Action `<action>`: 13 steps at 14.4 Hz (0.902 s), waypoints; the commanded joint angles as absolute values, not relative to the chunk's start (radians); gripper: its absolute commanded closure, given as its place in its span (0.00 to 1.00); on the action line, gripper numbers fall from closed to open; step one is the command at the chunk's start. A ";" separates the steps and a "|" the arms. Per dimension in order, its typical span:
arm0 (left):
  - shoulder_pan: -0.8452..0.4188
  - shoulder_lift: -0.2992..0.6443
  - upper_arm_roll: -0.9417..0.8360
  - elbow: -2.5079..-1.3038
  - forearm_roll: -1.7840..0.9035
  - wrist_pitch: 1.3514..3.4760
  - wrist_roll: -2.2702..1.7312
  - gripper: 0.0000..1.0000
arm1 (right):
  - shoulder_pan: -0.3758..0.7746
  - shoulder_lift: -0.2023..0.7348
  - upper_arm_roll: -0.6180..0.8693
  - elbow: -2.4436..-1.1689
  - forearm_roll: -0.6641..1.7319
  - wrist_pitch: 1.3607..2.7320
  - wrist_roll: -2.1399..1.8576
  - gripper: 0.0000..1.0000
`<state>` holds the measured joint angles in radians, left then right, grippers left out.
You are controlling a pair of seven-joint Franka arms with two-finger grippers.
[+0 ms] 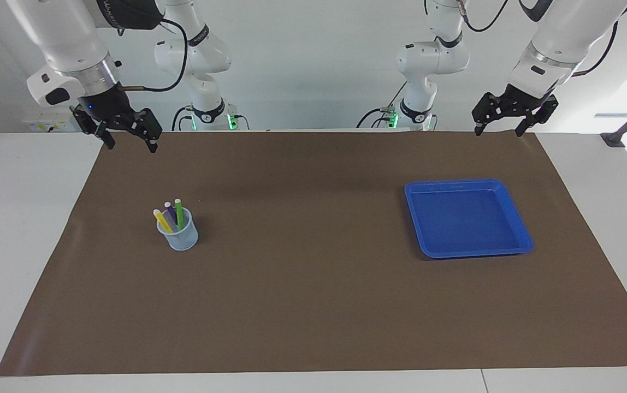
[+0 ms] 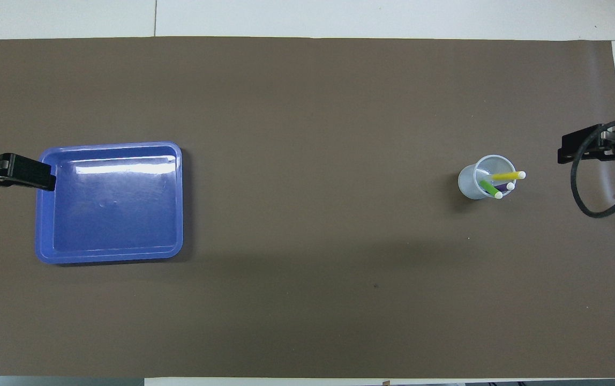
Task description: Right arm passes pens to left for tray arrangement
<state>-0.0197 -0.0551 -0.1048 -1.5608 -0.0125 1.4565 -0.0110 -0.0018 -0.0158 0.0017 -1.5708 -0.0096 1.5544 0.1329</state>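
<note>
the right end effector (image 1: 126,135) hangs empty in the air over the robots' edge of the brown paper-like mat (image 1: 313,305), fingers spread and released. below it and out toward the middle of the table stands the small pale-blue translucent cup (image 1: 178,236), well apart from those fingers. in the cup stand all three slim marker pens: the yellow pen (image 1: 161,220), the purple pen (image 1: 170,213) and the green pen (image 1: 178,213), whitish tips up, leaning and fanned apart.

the left end effector (image 1: 501,121) waits likewise, released and holding nothing, raised over the mat's edge. below it and out into the mat lies the shallow square bright-blue plastic tray (image 1: 516,244), which looks empty, though glare on its floor in the overhead view makes that a little uncertain.

no pen is lifted yet. the risks from here: the cup looks light, so a descent that catches the rim or drags a neighbouring pen could tip it; the pens crowd together, so closing may catch two; a slim pen pinched off-centre could swing or slip at handover.
</note>
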 commanded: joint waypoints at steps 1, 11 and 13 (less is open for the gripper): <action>-0.017 -0.083 -0.103 -1.589 -0.021 1.454 -0.020 0.00 | -0.005 -0.029 0.003 -1.586 0.011 1.552 0.127 0.00; -0.017 -0.083 -0.103 -1.589 -0.021 1.453 -0.020 0.00 | -0.006 -0.064 -0.020 -1.705 0.009 1.688 0.132 0.00; -0.017 -0.084 -0.103 -1.589 -0.021 1.450 -0.020 0.00 | -0.006 -0.081 -0.029 -1.793 0.009 1.773 0.133 0.00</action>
<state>-0.0197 -0.0551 -0.1047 -1.5608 -0.0125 1.4564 -0.0115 -0.0030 -0.0269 -0.0191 -1.6655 -0.0095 1.6825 0.1329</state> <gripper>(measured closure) 0.000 0.000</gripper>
